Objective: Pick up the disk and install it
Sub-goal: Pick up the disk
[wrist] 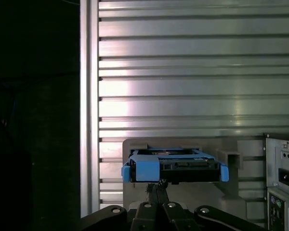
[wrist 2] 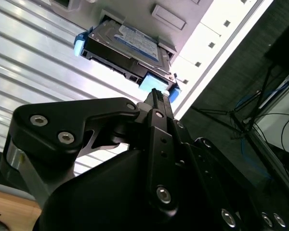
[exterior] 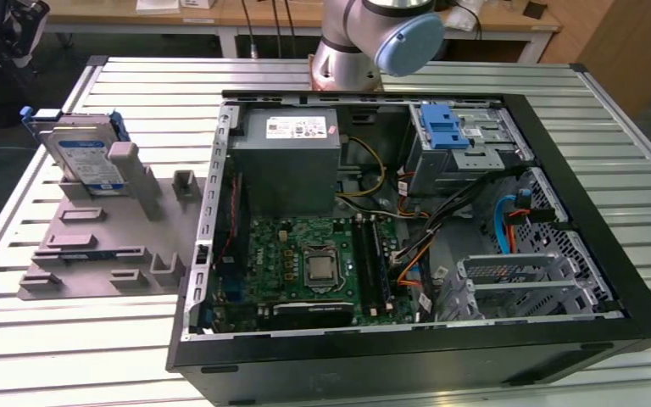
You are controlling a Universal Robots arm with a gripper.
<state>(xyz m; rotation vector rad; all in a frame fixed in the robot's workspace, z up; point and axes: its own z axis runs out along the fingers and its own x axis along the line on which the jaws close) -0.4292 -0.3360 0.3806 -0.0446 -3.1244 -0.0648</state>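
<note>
Ribbed metal table (exterior: 77, 356): disk (exterior: 86, 157) stands on end in grey holder (exterior: 99, 246), long axis near upright; gripper (wrist: 157, 185) fingers together, empty, near it.

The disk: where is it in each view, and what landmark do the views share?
Exterior view: the disk stands in a grey holder, on the exterior view's left of the computer case.
Second wrist view: the disk sits just beyond the gripper, label face showing.
First wrist view: the disk is edge-on, just beyond the gripper.
Shared landmark: the slatted table.
</note>
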